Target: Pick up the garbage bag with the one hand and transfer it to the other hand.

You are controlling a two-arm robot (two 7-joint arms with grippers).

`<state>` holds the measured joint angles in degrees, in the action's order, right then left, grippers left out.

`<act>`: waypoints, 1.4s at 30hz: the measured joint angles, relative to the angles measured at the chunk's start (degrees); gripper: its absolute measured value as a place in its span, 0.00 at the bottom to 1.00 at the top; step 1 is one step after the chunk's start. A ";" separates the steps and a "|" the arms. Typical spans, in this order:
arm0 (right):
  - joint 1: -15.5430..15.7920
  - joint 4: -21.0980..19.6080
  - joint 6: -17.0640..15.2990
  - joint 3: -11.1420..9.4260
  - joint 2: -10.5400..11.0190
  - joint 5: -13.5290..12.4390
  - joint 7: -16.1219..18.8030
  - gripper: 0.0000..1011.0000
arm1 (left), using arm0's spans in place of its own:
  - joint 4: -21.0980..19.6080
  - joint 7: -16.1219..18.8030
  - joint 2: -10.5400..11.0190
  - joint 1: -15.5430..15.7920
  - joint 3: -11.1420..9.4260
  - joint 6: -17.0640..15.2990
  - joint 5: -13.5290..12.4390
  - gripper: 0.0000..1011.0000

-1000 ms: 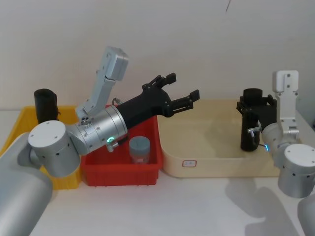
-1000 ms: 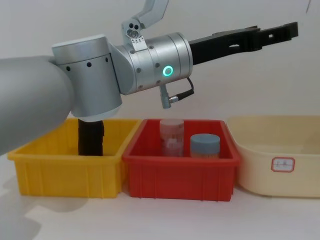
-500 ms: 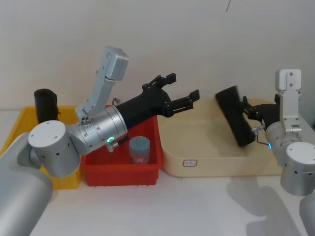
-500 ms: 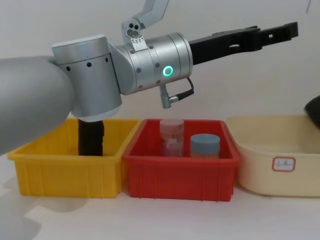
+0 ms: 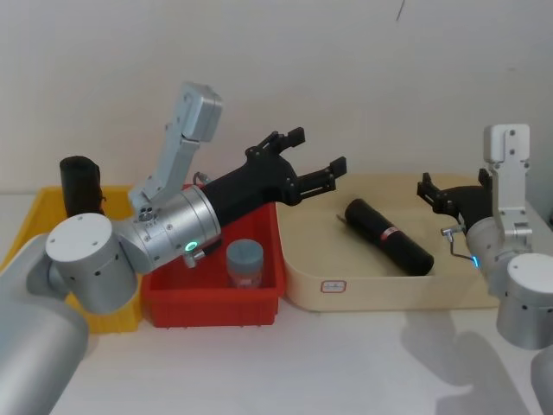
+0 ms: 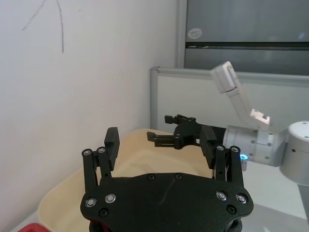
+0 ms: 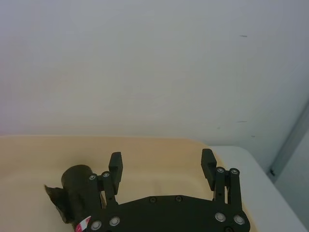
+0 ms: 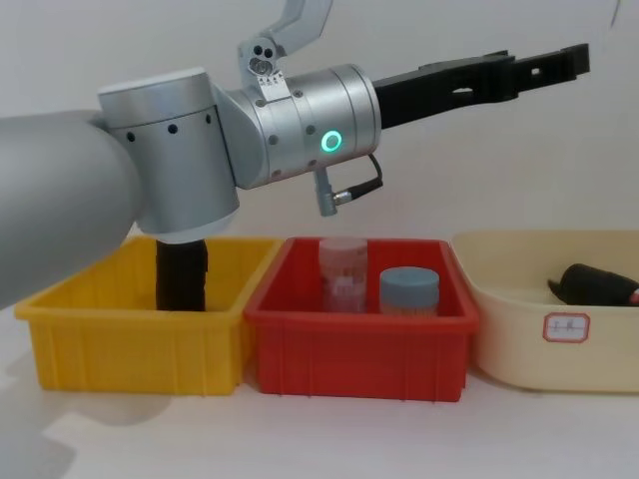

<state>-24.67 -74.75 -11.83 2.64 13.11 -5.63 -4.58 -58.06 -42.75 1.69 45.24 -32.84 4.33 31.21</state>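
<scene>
The garbage bag [image 5: 80, 183] is a tight black roll standing upright at the back of the yellow bin [image 5: 33, 218], and it shows behind my left arm in the chest view [image 8: 181, 275]. My left gripper [image 5: 318, 149] is open on its silver wrist with the green ring. It hovers high over the seam between the red bin and the beige tray, far from the roll [image 8: 559, 62]. My right gripper [image 5: 429, 192] is open and holds nothing above the tray's right end [image 7: 162, 159].
A second black roll [image 5: 389, 235] with a loose flap and a red label lies on its side in the beige tray [image 5: 380, 296], just left of my right gripper [image 7: 77, 191]. The red bin [image 5: 212, 309] holds a grey-lidded jar [image 5: 244, 262] and a clear jar [image 8: 343, 271].
My right gripper let go of the black roll it held upright. The roll tipped over and now lies in the beige tray. The left arm has hardly moved.
</scene>
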 joint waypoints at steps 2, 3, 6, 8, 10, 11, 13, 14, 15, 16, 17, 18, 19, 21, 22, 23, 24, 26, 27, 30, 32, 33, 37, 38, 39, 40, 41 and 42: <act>0.45 -0.69 -0.28 -0.03 0.08 -0.29 0.62 0.99 | -0.69 0.54 0.32 -0.32 0.01 -0.03 -0.23 0.99; 1.05 -1.55 -0.66 -0.04 0.17 -0.65 1.38 0.99 | -1.43 1.31 0.67 -0.66 0.05 -0.08 -0.47 0.99; 2.22 -3.19 -1.37 -0.02 0.33 -1.36 2.79 0.99 | -3.05 2.90 1.39 -1.42 0.16 -0.27 -1.02 0.99; 2.98 -4.20 -1.70 0.05 0.43 -1.69 3.61 0.99 | -4.22 3.86 1.87 -1.98 0.27 -0.38 -1.35 0.99; 4.01 -5.60 -2.28 0.18 0.55 -2.22 4.84 0.99 | -5.68 5.16 2.61 -2.71 0.43 -0.60 -1.87 0.99; 4.38 -6.09 -2.40 0.24 0.60 -2.32 5.10 0.99 | -6.91 6.20 3.14 -3.29 0.59 -0.77 -2.18 0.99; 5.58 -7.71 -3.01 0.51 0.71 -2.80 6.39 0.99 | -8.65 7.77 3.93 -4.22 0.86 -1.08 -2.75 0.99; 6.33 -8.67 -3.34 0.67 0.79 -3.08 7.10 0.99 | -9.20 8.30 4.17 -4.51 0.97 -1.18 -2.94 0.99; 6.76 -9.21 -3.56 0.78 0.82 -3.26 7.64 0.99 | -9.79 8.97 4.43 -4.82 1.07 -1.32 -3.19 0.99; 7.13 -9.75 -3.71 0.89 0.84 -3.40 7.99 0.99 | -10.35 9.46 4.69 -5.13 1.19 -1.43 -3.38 0.99; 7.55 -10.28 -3.88 1.02 0.87 -3.54 8.40 0.99 | -11.78 10.67 5.27 -5.92 1.48 -1.70 -3.83 0.99; 8.47 -11.47 -4.22 1.30 0.93 -3.82 9.14 0.99 | -12.40 11.19 5.53 -6.27 1.61 -1.82 -4.04 0.99; 8.70 -11.78 -4.37 1.38 0.95 -3.93 9.48 0.99 | -12.99 11.70 5.81 -6.60 1.74 -1.95 -4.24 0.99; 9.54 -12.91 -4.65 1.71 0.97 -4.16 10.15 0.99 | -14.47 12.78 6.50 -7.47 2.11 -2.24 -4.72 0.99; 10.28 -13.87 -4.96 2.00 0.96 -4.40 10.79 0.99 | -15.72 13.84 7.00 -8.22 2.39 -2.45 -5.05 0.99; 10.72 -14.45 -5.08 2.19 0.95 -4.49 11.05 0.99 | -16.35 14.59 7.25 -8.60 2.56 -2.62 -5.33 0.99; 11.03 -14.88 -5.18 2.33 0.94 -4.58 11.28 0.99 | -17.23 15.12 7.63 -9.14 2.80 -2.75 -5.54 0.99; 11.89 -16.03 -5.46 2.76 0.88 -4.86 11.97 0.99 | -19.13 16.93 8.43 -10.40 3.35 -3.24 -6.20 0.99; 12.46 -16.85 -5.57 3.10 0.82 -5.00 12.33 0.99 | -20.46 18.02 8.94 -11.28 3.74 -3.53 -6.60 0.99; 13.08 -17.67 -5.75 3.50 0.77 -5.23 12.86 0.99 | -23.16 20.26 10.00 -13.23 4.61 -4.12 -7.43 0.99; 13.67 -18.48 -5.84 3.94 0.69 -5.40 13.27 0.99 | -24.42 21.54 10.50 -14.19 5.05 -4.46 -7.87 0.99; 13.81 -18.69 -5.85 4.05 0.66 -5.42 13.33 0.99 | -25.22 22.11 10.79 -14.83 5.36 -4.58 -8.08 0.99; 14.37 -19.49 -5.87 4.67 0.57 -5.62 13.88 0.99 | -28.51 25.03 12.02 -17.58 6.61 -5.36 -9.14 0.99; 14.43 -19.59 -5.87 4.80 0.55 -5.63 13.99 0.99 | -29.75 26.34 12.45 -18.67 7.11 -5.65 -9.48 0.99; 14.56 -19.82 -5.87 5.10 0.51 -5.66 14.18 0.99 | -30.52 26.88 12.71 -19.39 7.45 -5.79 -9.66 0.99; 14.59 -19.91 -5.86 5.25 0.50 -5.67 14.27 0.99 | -31.53 27.98 13.03 -20.31 7.89 -6.06 -10.01 0.99; 14.63 -19.98 -5.85 5.38 0.49 -5.68 14.38 0.99 | -31.53 27.98 13.03 -20.31 7.89 -6.06 -10.01 0.99; 14.67 -20.10 -5.83 5.66 0.48 -5.71 14.64 0.99 | -32.88 29.08 13.49 -21.62 8.52 -6.35 -10.42 0.99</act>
<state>-10.00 -94.85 -17.66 8.30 13.59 -11.34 10.05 -90.93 -13.67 15.18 23.62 -24.32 -2.01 20.80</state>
